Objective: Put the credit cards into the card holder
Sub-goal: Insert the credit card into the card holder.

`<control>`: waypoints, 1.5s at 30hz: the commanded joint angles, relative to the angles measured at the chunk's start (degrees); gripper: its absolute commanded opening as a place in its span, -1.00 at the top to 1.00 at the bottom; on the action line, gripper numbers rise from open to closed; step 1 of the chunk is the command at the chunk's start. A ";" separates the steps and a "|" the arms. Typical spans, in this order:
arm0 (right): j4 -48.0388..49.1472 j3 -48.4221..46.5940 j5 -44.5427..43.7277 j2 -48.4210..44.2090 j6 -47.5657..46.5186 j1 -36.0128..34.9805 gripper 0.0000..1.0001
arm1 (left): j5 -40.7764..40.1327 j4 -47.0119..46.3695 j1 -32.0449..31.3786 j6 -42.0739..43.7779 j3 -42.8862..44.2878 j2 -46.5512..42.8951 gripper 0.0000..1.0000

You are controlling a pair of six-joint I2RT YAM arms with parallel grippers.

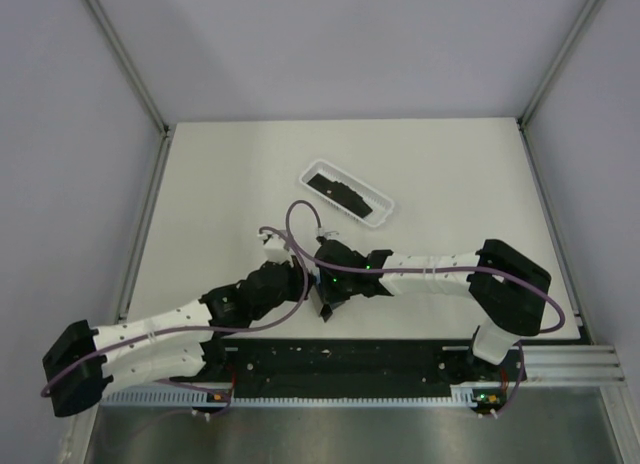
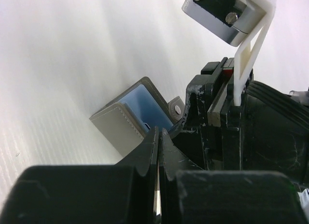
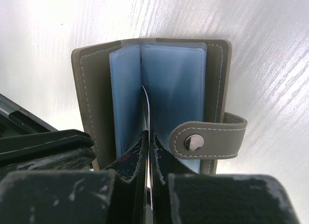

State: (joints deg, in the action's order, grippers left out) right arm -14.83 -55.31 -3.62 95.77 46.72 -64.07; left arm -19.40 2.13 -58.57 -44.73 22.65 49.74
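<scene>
The card holder (image 3: 94, 84) is open like a book: grey stitched cover, pale blue sleeves, a snap strap (image 3: 207, 139) hanging on the right. My right gripper (image 3: 148, 133) is shut on a thin credit card (image 3: 146, 103) seen edge-on, its far end between the middle sleeves. In the left wrist view the card holder (image 2: 118, 122) stands tilted on the table. My left gripper (image 2: 159, 132) is shut and empty, above the card holder. From above, both grippers meet near the table's front, left gripper (image 1: 303, 282) and right gripper (image 1: 327, 304); the holder is hidden between them.
A white translucent tray (image 1: 378, 216) lies behind the grippers at mid-table, with more black cards (image 1: 335, 189) in it. The right arm's wrist (image 2: 251, 137) crowds the left wrist view's right side. Metal frame rails run along both table sides.
</scene>
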 commanded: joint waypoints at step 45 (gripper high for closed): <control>-2.92 -0.42 -1.74 1.79 -0.14 -0.79 1.00 | 4.55 7.79 0.65 -6.77 -9.56 -4.91 1.00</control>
State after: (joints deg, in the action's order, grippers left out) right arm -14.50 -55.31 -3.51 95.96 46.94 -64.12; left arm -14.37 7.07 -57.80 -49.12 13.96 47.13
